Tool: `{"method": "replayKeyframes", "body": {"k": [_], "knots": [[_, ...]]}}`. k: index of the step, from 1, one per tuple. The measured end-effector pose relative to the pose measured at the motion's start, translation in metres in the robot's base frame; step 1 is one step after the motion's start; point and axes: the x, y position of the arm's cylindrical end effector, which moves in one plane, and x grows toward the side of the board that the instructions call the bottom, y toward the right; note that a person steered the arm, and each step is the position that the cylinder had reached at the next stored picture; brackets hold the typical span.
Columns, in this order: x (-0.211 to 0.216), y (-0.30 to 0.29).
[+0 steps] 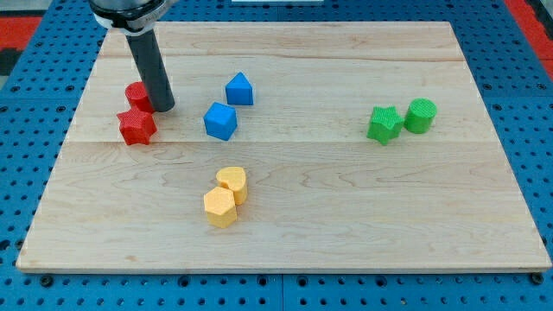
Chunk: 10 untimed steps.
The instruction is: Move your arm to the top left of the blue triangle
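The blue triangle (239, 89) sits on the wooden board (346, 216) in the upper middle-left. A blue cube (220, 121) lies just below and left of it. My tip (164, 108) rests on the board to the left of both blue blocks, roughly level between them, about 85 pixels from the triangle. The tip stands right beside a red round block (136, 94) and just above and right of a red star (136, 126).
Two yellow blocks (232, 183) (219, 207) touch each other below the blue cube. A green star (384, 123) and a green cylinder (421, 115) sit side by side at the view's right. The board lies on a blue pegboard surface.
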Motion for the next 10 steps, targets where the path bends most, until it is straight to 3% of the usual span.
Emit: {"method": "replayKeyframes", "body": {"k": [2,6,10], "knots": [[-0.014,-0.037],[-0.059,0.039],[-0.061,0.034]]}}
